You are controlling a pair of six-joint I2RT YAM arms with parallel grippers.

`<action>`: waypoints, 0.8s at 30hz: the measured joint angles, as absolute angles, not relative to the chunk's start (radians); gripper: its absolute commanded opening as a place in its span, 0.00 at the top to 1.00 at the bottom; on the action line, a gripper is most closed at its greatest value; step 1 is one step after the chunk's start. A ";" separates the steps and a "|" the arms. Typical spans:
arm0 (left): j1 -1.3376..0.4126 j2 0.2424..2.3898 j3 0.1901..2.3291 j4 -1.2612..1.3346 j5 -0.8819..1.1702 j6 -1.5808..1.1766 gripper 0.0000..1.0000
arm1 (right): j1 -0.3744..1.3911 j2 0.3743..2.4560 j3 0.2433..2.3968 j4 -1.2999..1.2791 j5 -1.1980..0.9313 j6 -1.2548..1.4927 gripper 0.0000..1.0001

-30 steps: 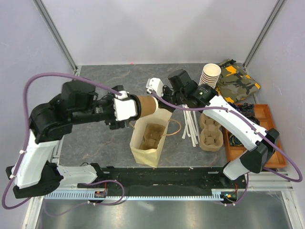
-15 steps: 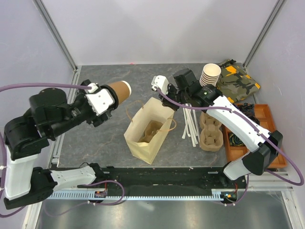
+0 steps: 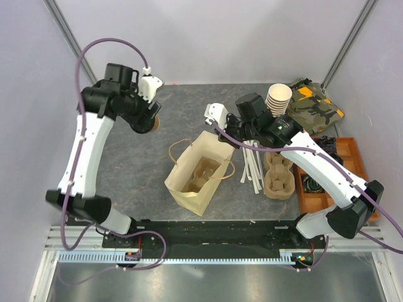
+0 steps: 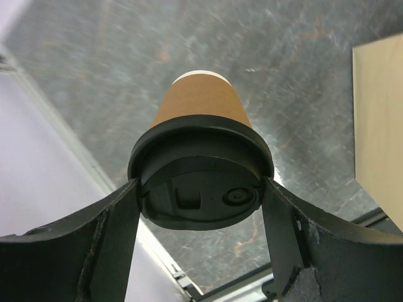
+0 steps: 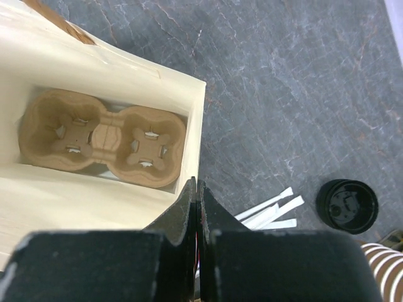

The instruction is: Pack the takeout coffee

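Left end effector (image 4: pixel 200 192) grips takeout coffee (image 4: pixel 200 110) by its lid, over the far-left counter (image 3: pixel 126 179), well apart from paper bag (image 3: pixel 184 194). Right end effector (image 5: pixel 196 187) closed on bag rim. Advice: carry level, lower onto the counter.

The counter (image 3: pixel 126 170) is a dark grey slab with a stone pattern. Near its middle stands an open paper bag (image 3: pixel 189 189), leaning somewhat. Just right of the bag lies a loose bunch of white strips (image 3: pixel 252 167), and beside them a pulp cup holder (image 3: pixel 279 177). Behind these, toward the far right corner, a stack of paper cups (image 3: pixel 278 99) stands next to a camouflage cloth (image 3: pixel 318 107). A loose black lid (image 5: pixel 347 206) lies close to the strips. An orange tray (image 3: pixel 354 151) sits along the right edge. At the far left, the coffee cup (image 4: pixel 201 107) is held above the counter by the left gripper.
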State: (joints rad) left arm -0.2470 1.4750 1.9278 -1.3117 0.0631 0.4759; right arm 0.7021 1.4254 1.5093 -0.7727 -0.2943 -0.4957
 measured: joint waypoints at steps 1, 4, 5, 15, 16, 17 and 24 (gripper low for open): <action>-0.237 1.513 1.920 -1.313 0.080 0.476 0.64 | 0.702 1.421 1.509 -0.772 -0.295 -0.508 1.00; -0.193 1.617 1.889 -1.320 0.133 0.475 0.64 | 0.702 1.420 1.509 -0.772 -0.303 -0.553 1.00; -0.181 1.641 1.884 -1.324 0.141 0.475 0.64 | 0.702 1.420 1.509 -0.773 -0.310 -0.569 1.00; -0.125 1.780 1.837 -1.336 0.164 0.462 0.63 | 0.750 1.467 1.511 -0.805 -0.432 -0.836 1.00; -0.124 1.782 1.818 -1.337 0.163 0.461 0.63 | 0.764 1.474 1.511 -0.805 -0.441 -0.864 1.00; -0.123 1.786 1.802 -1.338 0.163 0.461 0.63 | 0.777 1.480 1.511 -0.805 -0.450 -0.890 1.00; -0.078 1.808 1.702 -1.331 0.136 0.462 0.62 | 0.817 1.522 1.543 -0.843 -0.485 -1.062 1.00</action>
